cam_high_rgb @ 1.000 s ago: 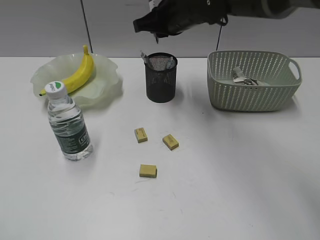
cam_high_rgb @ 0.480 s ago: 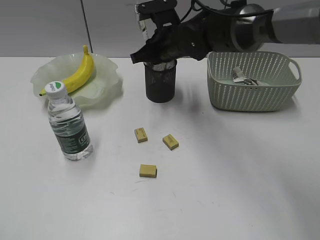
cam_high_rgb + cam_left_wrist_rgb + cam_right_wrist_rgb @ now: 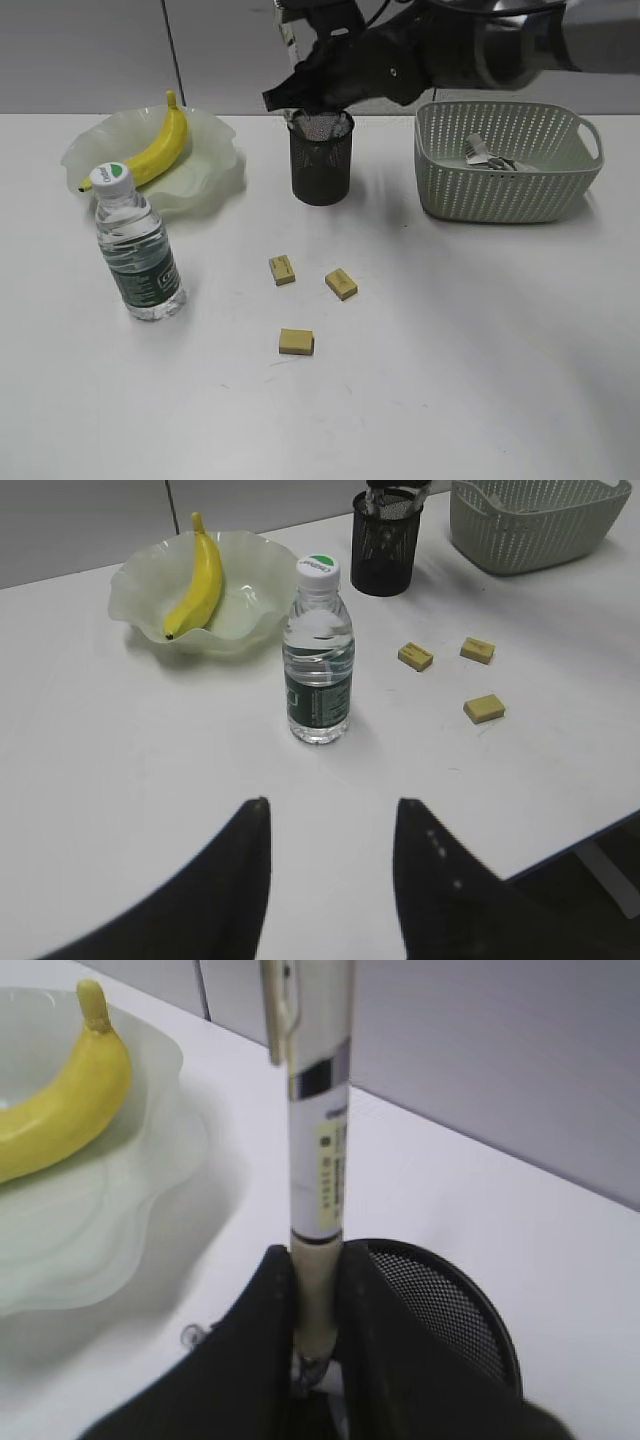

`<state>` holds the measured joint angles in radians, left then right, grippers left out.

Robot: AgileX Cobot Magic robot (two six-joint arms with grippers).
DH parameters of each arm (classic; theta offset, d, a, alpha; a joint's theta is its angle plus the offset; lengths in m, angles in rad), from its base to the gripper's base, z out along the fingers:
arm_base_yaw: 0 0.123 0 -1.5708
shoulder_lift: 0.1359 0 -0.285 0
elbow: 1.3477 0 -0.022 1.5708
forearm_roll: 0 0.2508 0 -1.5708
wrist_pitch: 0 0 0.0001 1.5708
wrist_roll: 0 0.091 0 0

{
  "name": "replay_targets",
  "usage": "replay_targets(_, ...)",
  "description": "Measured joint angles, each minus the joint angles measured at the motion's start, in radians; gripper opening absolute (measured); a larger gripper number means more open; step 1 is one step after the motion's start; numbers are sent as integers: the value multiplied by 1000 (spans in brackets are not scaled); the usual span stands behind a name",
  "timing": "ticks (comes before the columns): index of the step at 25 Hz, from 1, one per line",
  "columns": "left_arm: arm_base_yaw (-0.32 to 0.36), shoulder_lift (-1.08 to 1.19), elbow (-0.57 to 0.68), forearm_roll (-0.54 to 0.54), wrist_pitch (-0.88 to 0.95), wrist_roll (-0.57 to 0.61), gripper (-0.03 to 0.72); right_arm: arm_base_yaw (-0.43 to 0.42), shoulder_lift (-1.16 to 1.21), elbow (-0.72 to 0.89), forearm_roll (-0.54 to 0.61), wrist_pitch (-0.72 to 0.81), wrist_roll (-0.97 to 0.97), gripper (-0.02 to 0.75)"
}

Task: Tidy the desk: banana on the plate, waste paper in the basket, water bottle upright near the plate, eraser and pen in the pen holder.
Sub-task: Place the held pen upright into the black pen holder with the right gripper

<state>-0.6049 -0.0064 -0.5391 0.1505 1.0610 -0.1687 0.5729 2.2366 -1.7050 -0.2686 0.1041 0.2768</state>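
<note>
At top centre of the exterior view, right gripper (image 3: 310, 100) clamps the pen (image 3: 318, 1160) over the holder (image 3: 321, 160). Lower straight inside the rim, then release. Left gripper (image 3: 330, 865) gapes empty.

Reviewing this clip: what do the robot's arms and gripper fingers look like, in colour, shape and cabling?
Right arm: glossy dark grey and silver rounded links, black cables looping above it, and a black wrist block. The right gripper has smooth matte black fingers with rounded tips. The left gripper shows two matte black tapered fingers; faint pale specks mark the right-hand one. No logos visible.
</note>
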Motion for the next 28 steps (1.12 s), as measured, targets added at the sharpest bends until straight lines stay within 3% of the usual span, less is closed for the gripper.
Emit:
replay_targets(13,0,0,0,0,0,0,305,-36,-24,1,0,44,0,108)
replay_targets(28,0,0,0,0,0,0,305,-36,58,1,12,-35,0,125)
